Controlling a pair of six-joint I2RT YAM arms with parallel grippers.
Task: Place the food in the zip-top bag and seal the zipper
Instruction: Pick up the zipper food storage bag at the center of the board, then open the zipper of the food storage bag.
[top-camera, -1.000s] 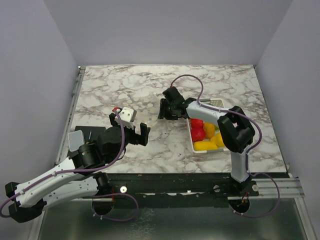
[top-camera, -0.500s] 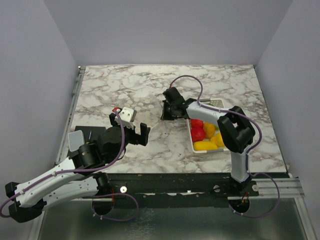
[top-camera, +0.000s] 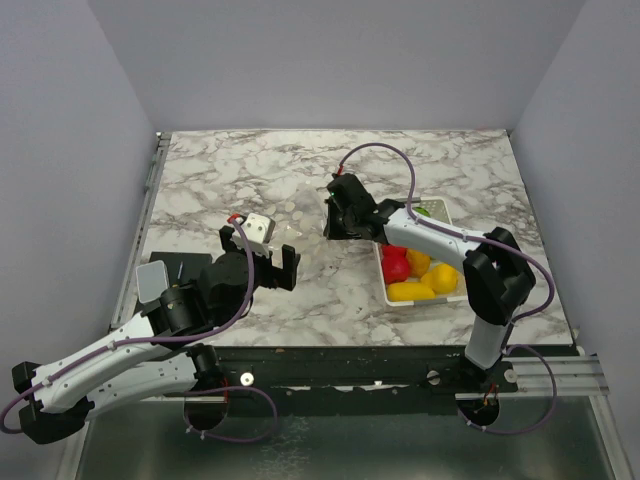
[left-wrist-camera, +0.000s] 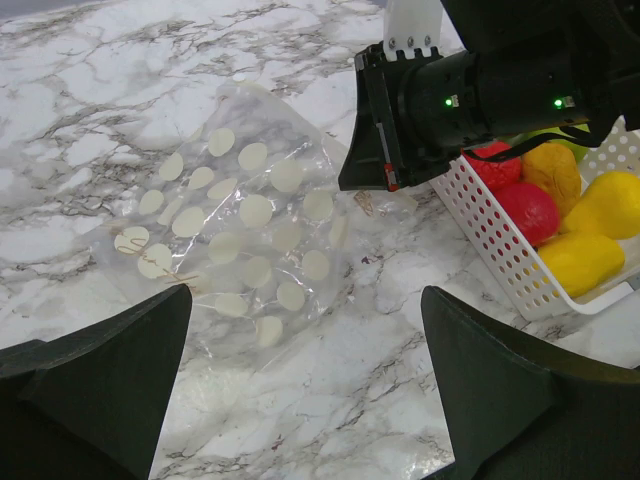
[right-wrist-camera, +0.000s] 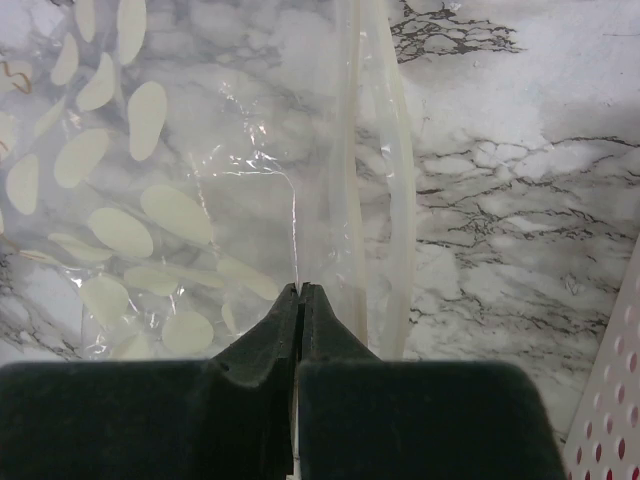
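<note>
The see-through dotted zip-top bag (left-wrist-camera: 240, 230) lies on the marble between the arms; it shows faintly in the top view (top-camera: 293, 228). My right gripper (right-wrist-camera: 300, 290) is shut on the bag's thin film just left of the zipper strip (right-wrist-camera: 375, 150), and it shows in the top view (top-camera: 331, 222). The food, red (left-wrist-camera: 525, 210), yellow (left-wrist-camera: 590, 260) and orange (left-wrist-camera: 550, 170) pieces, sits in the white tray (left-wrist-camera: 490, 250) to the right (top-camera: 384, 278). My left gripper (left-wrist-camera: 307, 297) is open and empty over the bag's near edge (top-camera: 262, 255).
A black plate with a grey card (top-camera: 152, 280) lies at the table's left near corner. The tray stands just right of the right gripper, and the right arm's forearm (top-camera: 430, 230) passes over it. Grey walls close in the table on three sides.
The right gripper has shifted slightly back with the bag film pinched, and its elbow has swung right. The left gripper has stayed still.
</note>
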